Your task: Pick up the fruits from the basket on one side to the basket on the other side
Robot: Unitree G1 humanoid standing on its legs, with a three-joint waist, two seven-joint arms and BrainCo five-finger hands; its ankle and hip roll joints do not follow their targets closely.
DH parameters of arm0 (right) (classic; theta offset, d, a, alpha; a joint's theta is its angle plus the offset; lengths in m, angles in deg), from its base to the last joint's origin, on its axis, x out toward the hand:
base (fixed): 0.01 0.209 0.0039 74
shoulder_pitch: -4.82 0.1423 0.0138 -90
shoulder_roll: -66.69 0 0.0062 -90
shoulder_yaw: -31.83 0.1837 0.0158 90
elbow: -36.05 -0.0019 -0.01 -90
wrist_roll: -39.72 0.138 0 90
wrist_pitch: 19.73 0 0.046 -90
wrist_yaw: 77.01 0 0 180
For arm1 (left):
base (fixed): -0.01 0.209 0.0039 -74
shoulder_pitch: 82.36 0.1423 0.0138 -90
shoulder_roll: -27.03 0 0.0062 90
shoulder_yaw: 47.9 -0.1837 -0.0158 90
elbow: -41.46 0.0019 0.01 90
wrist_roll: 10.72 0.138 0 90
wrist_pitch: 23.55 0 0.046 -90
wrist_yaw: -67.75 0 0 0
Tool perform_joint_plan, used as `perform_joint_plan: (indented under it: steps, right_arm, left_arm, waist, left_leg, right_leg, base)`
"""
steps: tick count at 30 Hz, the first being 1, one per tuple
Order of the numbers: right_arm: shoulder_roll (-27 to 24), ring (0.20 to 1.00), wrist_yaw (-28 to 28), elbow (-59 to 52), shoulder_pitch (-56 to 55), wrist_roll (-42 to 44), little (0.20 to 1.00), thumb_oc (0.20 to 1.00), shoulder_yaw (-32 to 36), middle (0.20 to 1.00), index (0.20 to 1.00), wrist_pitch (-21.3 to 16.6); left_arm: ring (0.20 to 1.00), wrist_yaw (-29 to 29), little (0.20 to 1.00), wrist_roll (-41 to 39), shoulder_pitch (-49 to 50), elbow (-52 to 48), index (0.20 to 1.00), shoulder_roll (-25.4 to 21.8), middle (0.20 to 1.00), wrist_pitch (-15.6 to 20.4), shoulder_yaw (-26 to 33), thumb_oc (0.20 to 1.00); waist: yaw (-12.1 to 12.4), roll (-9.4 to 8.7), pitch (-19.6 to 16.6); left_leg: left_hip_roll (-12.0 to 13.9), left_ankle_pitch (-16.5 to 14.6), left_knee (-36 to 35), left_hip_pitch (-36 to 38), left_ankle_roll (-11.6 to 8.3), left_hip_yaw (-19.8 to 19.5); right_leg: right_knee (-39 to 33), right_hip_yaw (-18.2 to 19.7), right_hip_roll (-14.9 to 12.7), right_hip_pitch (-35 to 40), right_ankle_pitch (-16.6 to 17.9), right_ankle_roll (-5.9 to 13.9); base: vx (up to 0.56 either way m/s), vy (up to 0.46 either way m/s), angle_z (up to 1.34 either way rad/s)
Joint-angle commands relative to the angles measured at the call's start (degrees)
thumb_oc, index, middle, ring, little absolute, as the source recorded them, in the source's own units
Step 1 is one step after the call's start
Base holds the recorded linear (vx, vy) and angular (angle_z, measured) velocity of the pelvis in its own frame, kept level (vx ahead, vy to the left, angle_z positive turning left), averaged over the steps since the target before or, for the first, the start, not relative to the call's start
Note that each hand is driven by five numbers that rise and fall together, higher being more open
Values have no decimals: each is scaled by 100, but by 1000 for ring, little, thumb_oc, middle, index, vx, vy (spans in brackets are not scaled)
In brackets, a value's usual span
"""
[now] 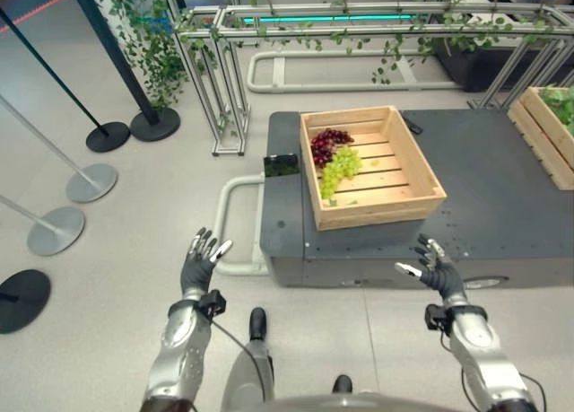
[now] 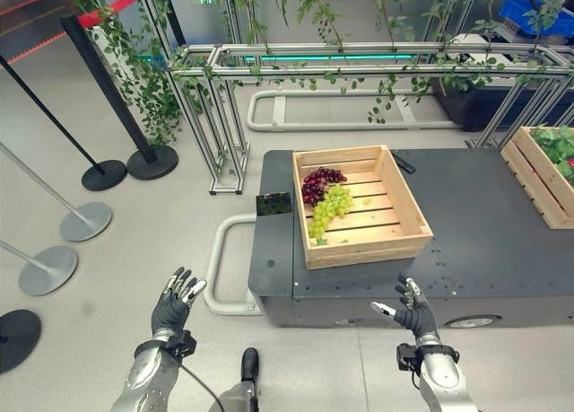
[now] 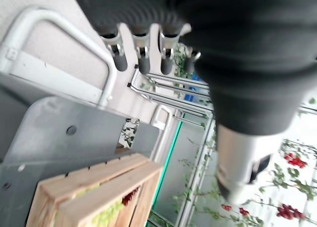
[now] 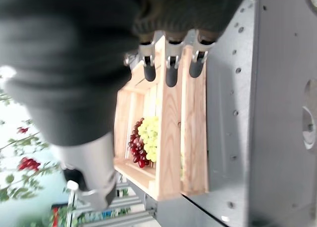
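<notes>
Hovering low at about 7 o'clock in the left eye view, the left hand (image 1: 201,261) is raised palm-forward over the floor (image 1: 108,277), fingers straight and spread, holding nothing. Its forearm rises from the lower edge of the view, wrist bent slightly back. At about 5 o'clock the right hand (image 1: 434,268) mirrors it, fingers loosely splayed and empty, thumb pointing inward, just before the near edge of the dark surface (image 1: 502,197).

On that surface sits a wooden crate (image 1: 421,174), turned at a slight angle. Inside, toward its 10 o'clock corner, lie a bunch of dark red grapes (image 1: 328,143) and, touching it on the near side, a bunch of green grapes (image 1: 339,168). A second wooden crate (image 1: 542,134) stands at 3 o'clock, at the far right edge of the surface, with green leaves in it.

Both hands are well apart from the grapes.
</notes>
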Motion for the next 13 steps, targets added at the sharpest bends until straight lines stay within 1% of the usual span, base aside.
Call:
perform_joint_plan:
  steps: [1, 2, 3, 4, 5, 6, 7, 8, 9, 10, 11, 12, 13]
  right_arm:
    - [-87, 1000, -23, 42, 278, 64, 1000, 1000, 28, 1000, 1000, -223]
    - [-53, 1000, -23, 180, 297, 40, 1000, 1000, -19, 1000, 1000, -219]
    - [-53, 1000, -23, 180, 297, 40, 1000, 1000, -19, 1000, 1000, -219]
    - [44, 1000, -30, 464, 262, 4, 1000, 1000, -46, 1000, 1000, -152]
    - [81, 1000, -10, 554, 245, -16, 1000, 1000, -88, 1000, 1000, -147]
    - [95, 1000, -8, 623, 258, -28, 1000, 1000, -132, 1000, 1000, -128]
    - [132, 1000, 11, 658, 265, -11, 1000, 1000, -139, 1000, 1000, -131]
    - [168, 1000, -20, 643, 229, 6, 1000, 1000, -129, 1000, 1000, -135]
    - [171, 1000, 25, 645, 216, 30, 1000, 1000, -102, 1000, 1000, -134]
    - [200, 1000, 3, 578, 176, 66, 1000, 1000, -94, 1000, 1000, -120]
    - [212, 1000, 1, 545, 166, 96, 1000, 1000, -73, 1000, 1000, -123]
    - [213, 1000, 3, 509, 168, 117, 1000, 1000, -71, 1000, 1000, -124]
    - [180, 1000, 24, 457, 135, 104, 1000, 1000, -2, 1000, 1000, -131]
  left_arm:
    - [1000, -95, 1000, 222, -60, -213, 1000, -326, 1000, 170, -50, 1000]
    - [1000, -82, 1000, 259, -59, -137, 1000, -374, 1000, 158, -83, 1000]
    - [1000, -82, 1000, 259, -59, -137, 1000, -374, 1000, 158, -83, 1000]
    - [1000, -134, 1000, 368, -79, 4, 1000, -453, 1000, 71, -171, 1000]
    - [1000, -110, 1000, 393, -97, 79, 1000, -463, 1000, 38, -221, 1000]
    - [1000, -102, 1000, 439, -116, 111, 1000, -496, 1000, 24, -226, 1000]
    - [1000, -113, 1000, 507, -155, 134, 1000, -538, 1000, 26, -240, 1000]
    - [1000, -110, 1000, 526, -188, 204, 1000, -542, 1000, 6, -243, 1000]
    - [1000, -118, 1000, 541, -187, 183, 1000, -565, 1000, 24, -207, 1000]
    - [1000, -121, 1000, 507, -195, 156, 1000, -557, 1000, 28, -228, 1000]
    - [1000, -91, 1000, 501, -225, 121, 1000, -571, 1000, 47, -188, 1000]
    - [1000, -74, 1000, 469, -259, 114, 1000, -560, 1000, 62, -186, 1000]
    - [1000, 3, 1000, 510, -296, 125, 1000, -600, 1000, 87, -125, 1000]
  waist:
    - [109, -2, -277]
    - [89, -30, -290]
    - [89, -30, -290]
    - [-5, -106, -290]
    - [-62, -101, -242]
    - [-112, -23, -165]
    - [-215, 67, -28]
    - [-262, 87, 2]
    - [-332, 106, 75]
    - [-401, 92, 121]
    - [-429, 138, 149]
    - [-431, 131, 157]
    - [-414, 24, 149]
  left_leg:
    - [164, 6, -352, -9, -101, -27]
    - [62, -68, -388, 78, 18, -8]
    - [62, -68, -388, 78, 18, -8]
    - [-301, -254, -484, 347, 243, -26]
    - [-405, -311, -523, 495, 337, -25]
    - [-380, -348, -559, 627, 409, -36]
    - [-333, -384, -599, 770, 448, -73]
    - [-327, -425, -621, 827, 436, -135]
    - [-332, -498, -654, 912, 426, -190]
    - [-372, -528, -644, 1014, 401, -272]
    - [-320, -559, -632, 1036, 363, -261]
    - [-303, -594, -620, 1044, 318, -245]
    - [-338, -648, -594, 1013, 261, -257]
  right_leg:
    - [1583, 380, -433, -239, -412, 353]
    - [2002, 477, -544, -484, -246, 480]
    - [2002, 477, -544, -484, -246, 480]
    - [2846, 641, -903, -766, 380, 628]
    - [3378, 751, -989, -968, 891, 631]
    - [3878, 735, -950, -1121, 1075, 572]
    - [4358, 867, -834, -1456, 1063, 539]
    - [4383, 958, -750, -1627, 880, 509]
    - [4244, 1129, -719, -2077, 736, 424]
    - [3973, 1136, -703, -2161, 530, 377]
    - [3584, 1074, -722, -2270, 484, 357]
    - [3233, 977, -788, -2262, 369, 358]
    - [2362, 789, -828, -2169, 280, 336]
  base:
    - [186, 216, 14]
    - [106, 136, 8]
    - [197, 251, 6]
    - [189, 288, 15]
    - [226, 384, 27]
    - [124, 290, 37]
    - [141, 182, 34]
    - [159, 71, 31]
    - [195, -14, 36]
    - [180, -41, 12]
    - [151, -60, 2]
    - [137, -145, 7]
    - [129, -185, 31]
